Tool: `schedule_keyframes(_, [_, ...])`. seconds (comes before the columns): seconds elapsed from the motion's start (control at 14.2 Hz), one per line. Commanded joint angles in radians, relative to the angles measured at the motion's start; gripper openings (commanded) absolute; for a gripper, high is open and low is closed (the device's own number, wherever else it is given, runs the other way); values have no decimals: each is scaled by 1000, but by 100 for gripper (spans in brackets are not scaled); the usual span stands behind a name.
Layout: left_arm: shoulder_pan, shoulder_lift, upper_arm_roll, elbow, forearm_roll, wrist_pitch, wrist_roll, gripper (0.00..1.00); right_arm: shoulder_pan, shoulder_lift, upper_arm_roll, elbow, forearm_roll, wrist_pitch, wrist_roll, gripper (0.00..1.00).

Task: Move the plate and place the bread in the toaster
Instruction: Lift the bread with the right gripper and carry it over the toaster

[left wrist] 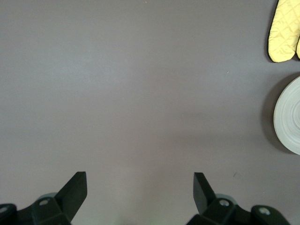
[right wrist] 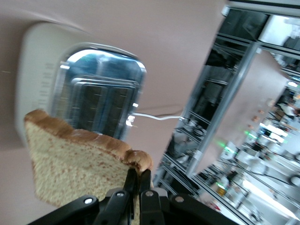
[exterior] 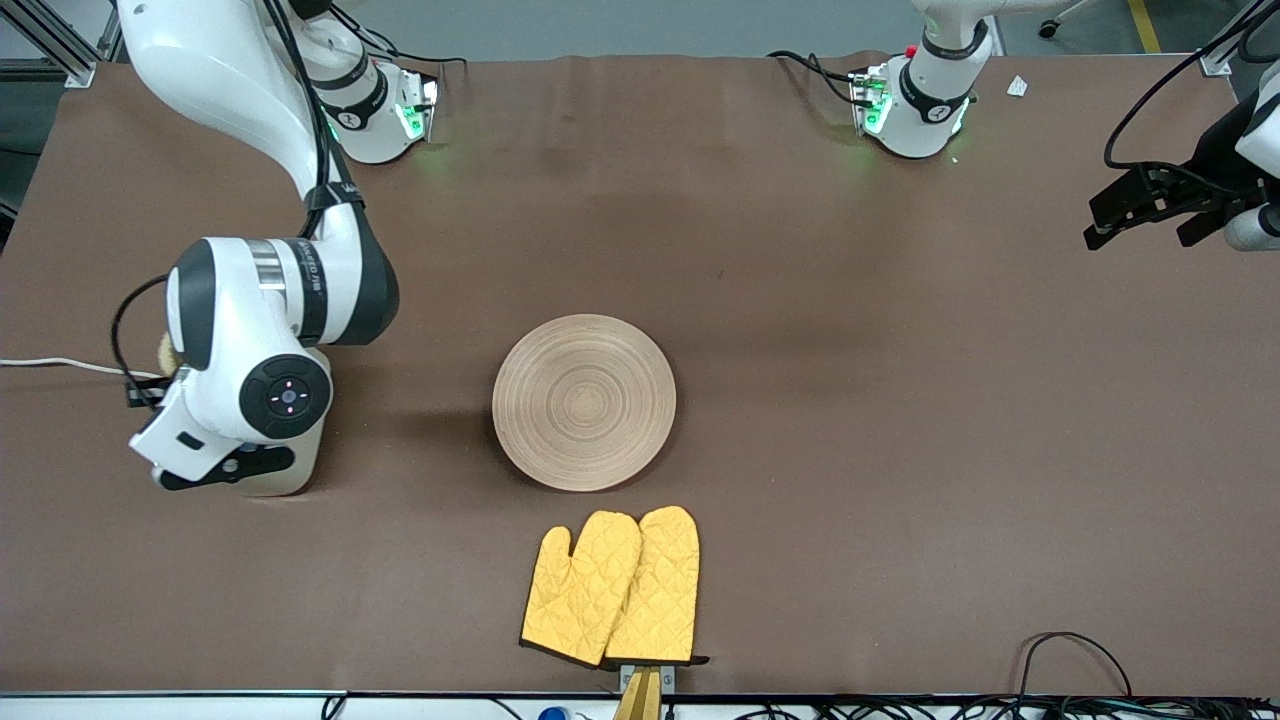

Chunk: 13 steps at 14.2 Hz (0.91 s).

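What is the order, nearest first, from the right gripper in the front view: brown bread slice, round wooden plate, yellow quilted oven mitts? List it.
1. Brown bread slice: pinched in the right gripper, over the cream toaster.
2. Round wooden plate: mid-table.
3. Yellow quilted oven mitts: nearer the front camera than the plate.

Probably a lab: aluminium framing (right wrist: 243, 79), loose cables (exterior: 1075, 650).

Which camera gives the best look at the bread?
The right wrist view: the bread fills its lower left part, pinched by its crust in the right pincer above the toaster. The front view shows only a sliver of it beside the right arm. The left wrist view shows none.
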Motion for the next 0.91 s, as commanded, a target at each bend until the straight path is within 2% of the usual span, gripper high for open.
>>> schedule_keyframes(0.0, [9, 6, 2, 0, -2, 2, 3, 100, -34, -12, -1, -43, -55, 8, -8, 0])
schedule_keyframes(0.14, [20, 3, 2, 0, -1, -6, 3, 100, -56, -12, -1, -72, -67, 28, 2, 1])
schedule_keyframes(0.42, [20, 7, 2, 11, -1, -15, 5, 100, -65, -3, 0, -153, -88, 100, 174, 0])
schedule_keyframes(0.84, [17, 16, -8, 10, 28, -26, 11, 100, -43, 48, 8, -157, -68, 102, 331, 0])
